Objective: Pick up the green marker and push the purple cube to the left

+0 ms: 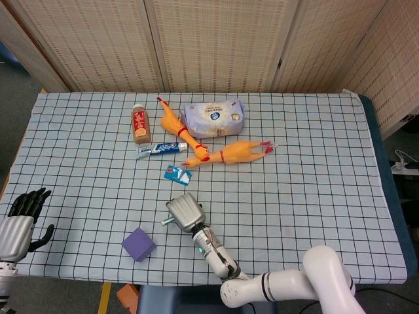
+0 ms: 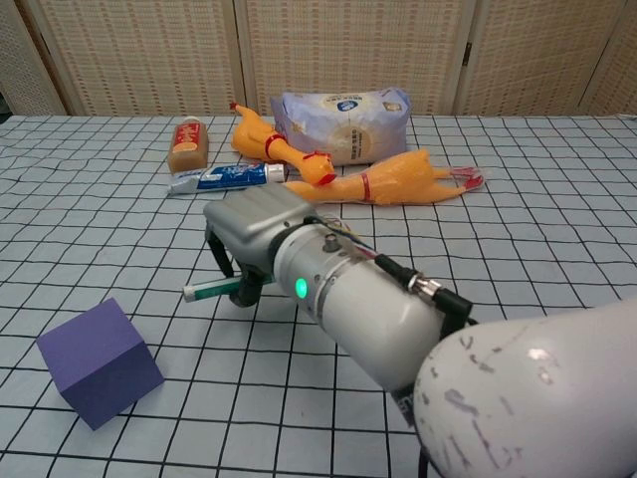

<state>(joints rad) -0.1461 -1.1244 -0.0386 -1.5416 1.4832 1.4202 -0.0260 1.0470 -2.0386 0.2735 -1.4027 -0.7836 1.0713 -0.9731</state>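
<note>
The purple cube (image 1: 138,244) (image 2: 98,362) sits near the table's front edge, left of centre, turned at an angle. My right hand (image 1: 185,212) (image 2: 254,231) grips the green marker (image 2: 212,289) (image 1: 168,221), whose tip points left. The marker's tip is clear of the cube, up and to the right of it. My left hand (image 1: 21,222) shows only in the head view, at the far left over the table's corner, fingers extended and holding nothing.
At the back stand a brown bottle (image 1: 140,124), a toothpaste tube (image 1: 160,148), two rubber chickens (image 1: 229,154), a wipes pack (image 1: 214,117) and a small blue packet (image 1: 177,174). The checked tablecloth (image 1: 308,183) covers the table.
</note>
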